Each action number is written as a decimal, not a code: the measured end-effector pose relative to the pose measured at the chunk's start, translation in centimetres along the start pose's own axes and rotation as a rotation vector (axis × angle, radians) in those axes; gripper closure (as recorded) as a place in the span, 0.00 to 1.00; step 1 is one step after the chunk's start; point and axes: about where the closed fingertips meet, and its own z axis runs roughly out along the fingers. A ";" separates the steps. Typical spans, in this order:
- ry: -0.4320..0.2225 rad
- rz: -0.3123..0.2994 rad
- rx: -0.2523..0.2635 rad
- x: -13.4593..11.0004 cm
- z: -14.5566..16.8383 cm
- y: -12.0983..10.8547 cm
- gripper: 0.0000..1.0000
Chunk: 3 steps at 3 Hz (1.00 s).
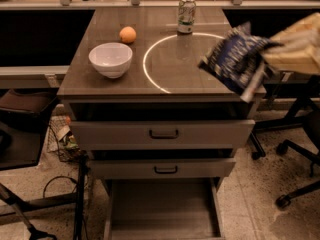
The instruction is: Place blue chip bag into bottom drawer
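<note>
The blue chip bag (pixel 236 61), dark navy with white lettering and silvery edges, hangs tilted in the air above the right front edge of the cabinet top. My gripper (pixel 272 51) comes in from the right edge and is shut on the bag's right end. The bottom drawer (pixel 162 209) is pulled out below the two upper drawers, its flat grey floor bare. The bag is well above the drawer and to its right.
On the brown cabinet top (pixel 165 79) stand a white bowl (pixel 110 59), an orange (pixel 127 34) and a green-and-silver soda can (pixel 186 15). The two upper drawers (pixel 162 134) stick out slightly. Office chair bases (pixel 295 149) stand at the right, cables and a stand at the left.
</note>
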 end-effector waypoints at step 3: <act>0.193 0.247 -0.285 16.4 -4.2 6.0 1.00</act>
